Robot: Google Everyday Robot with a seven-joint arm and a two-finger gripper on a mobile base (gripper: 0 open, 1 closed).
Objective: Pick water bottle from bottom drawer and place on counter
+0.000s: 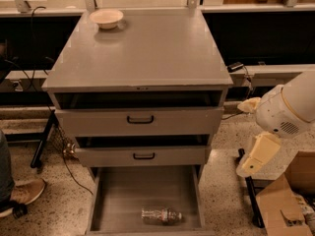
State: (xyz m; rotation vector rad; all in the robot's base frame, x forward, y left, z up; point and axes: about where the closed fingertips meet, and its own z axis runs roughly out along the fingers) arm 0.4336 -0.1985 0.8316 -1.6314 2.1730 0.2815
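The water bottle [161, 215] lies on its side on the floor of the bottom drawer [118, 195], near the front edge and right of the middle. The drawer is pulled out wide. The counter [142, 53] is the grey top of the cabinet above it. My gripper [250, 165] hangs from the white arm [288, 107] to the right of the cabinet, level with the lower shallow drawer. It is up and to the right of the bottle, well apart from it, and holds nothing.
A cream bowl [106, 18] stands at the counter's back left. The two shallower drawers [140, 119] with black handles are pulled out a little. A cardboard box [288, 205] sits on the floor at right. A person's shoe [22, 194] is at left.
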